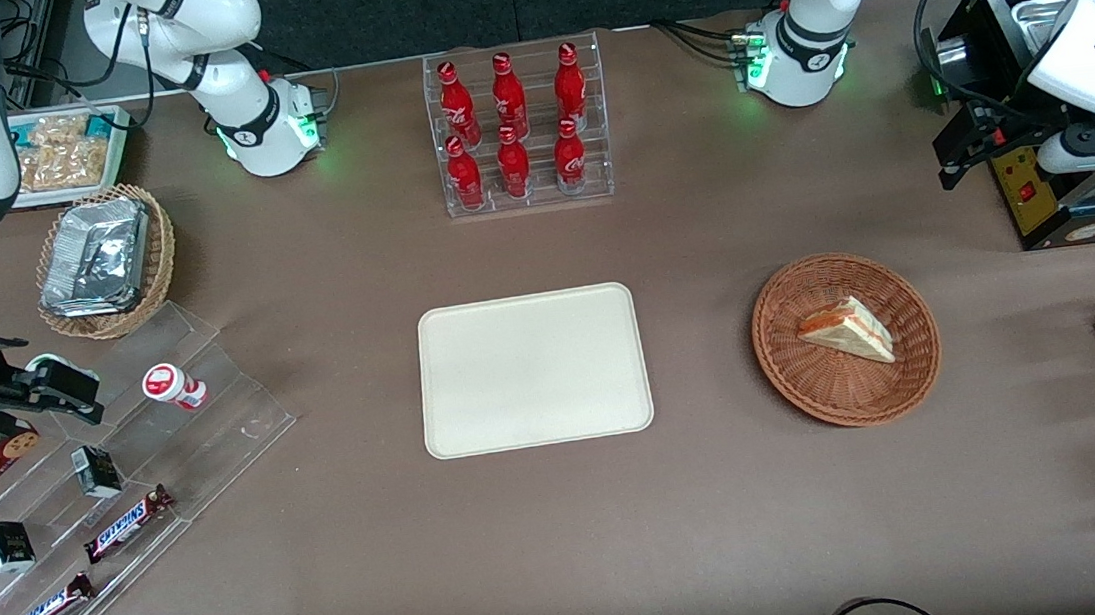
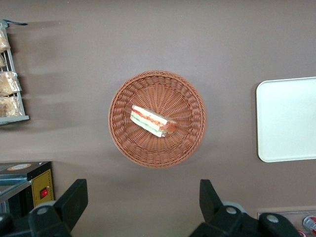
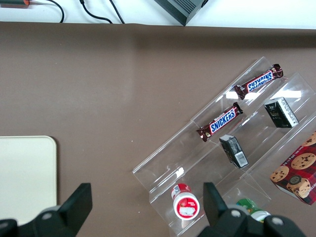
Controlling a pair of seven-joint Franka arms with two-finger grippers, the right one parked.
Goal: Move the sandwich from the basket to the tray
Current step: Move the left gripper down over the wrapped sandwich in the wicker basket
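**Sandwich lies in the wicker basket, pincer open above the bench**

Sandwich (image 1: 847,329) in the front view is a triangular wedge of white bread with orange-red filling, lying inside the round reddish-brown basket (image 1: 852,399), a little toward the basket's 12 o'clock. The cream-beige tray (image 1: 533,369) sits flat on the brown bench (image 1: 730,531), well apart from the basket and toward its 9 o'clock. At the tray's 12 o'clock stands a clear rack of red cola bottles (image 1: 516,128). Toward the parked arm's end, a tan wicker basket with foil trays (image 1: 101,258) and a clear stepped stand with Snickers bars (image 1: 126,522) are set out. The working arm's pincer (image 1: 966,147) hangs near the basket's 1 o'clock, by a black box.

From the left wrist camera, the sandwich (image 2: 153,121) shows its red and pale green layers, resting near the middle of the basket (image 2: 157,153). The tray's (image 2: 289,118) rounded edge is apart from the basket. The pincer (image 2: 140,207) hovers above the bench with its two dark fingers (image 2: 74,200) spread wide, holding nothing, clear of the basket rim.

The right wrist camera shows a corner of the tray (image 3: 24,173) and the Snickers bars (image 3: 221,121) on their stand.
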